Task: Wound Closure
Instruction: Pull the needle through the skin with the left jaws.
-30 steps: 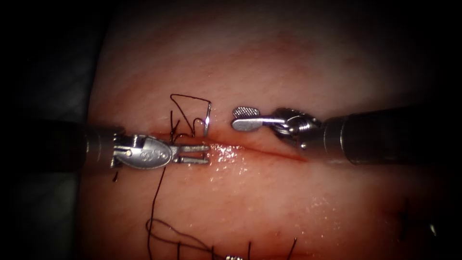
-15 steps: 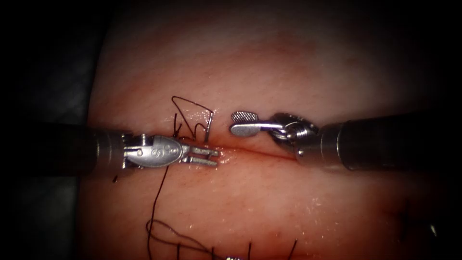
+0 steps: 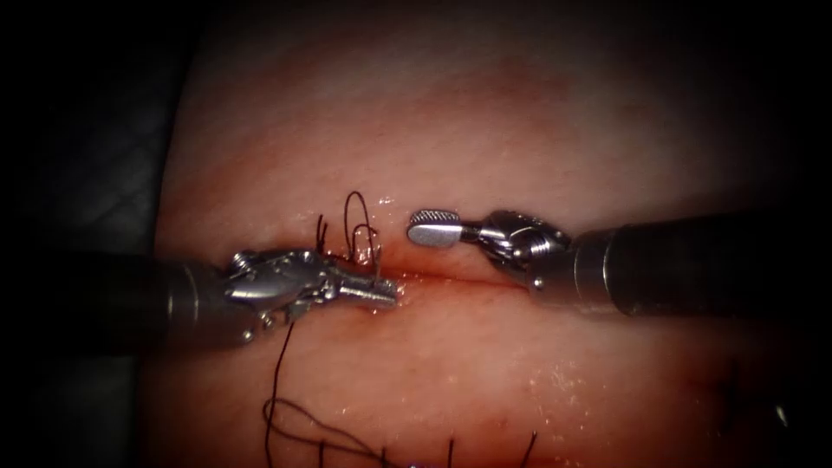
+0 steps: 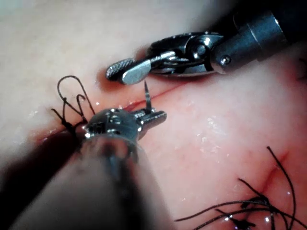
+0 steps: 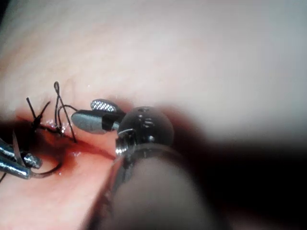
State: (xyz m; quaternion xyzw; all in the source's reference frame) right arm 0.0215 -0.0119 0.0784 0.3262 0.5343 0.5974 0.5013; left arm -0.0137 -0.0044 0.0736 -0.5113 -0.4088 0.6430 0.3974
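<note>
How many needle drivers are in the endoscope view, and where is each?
2. The left end effector lies over the cut, gripping the needle. The right end effector hangs open, empty, just above the cut on the tissue.

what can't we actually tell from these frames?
- Needle: its tip stands up from the left tool, jaws shut on it. Whether the rest sits in the tissue is hidden by the jaws.
- Thread: runs off the endoscope view's lower edge.
- Knot tangle by the cut: too fine to trace.
- Right tool: open, holding nothing.
</note>
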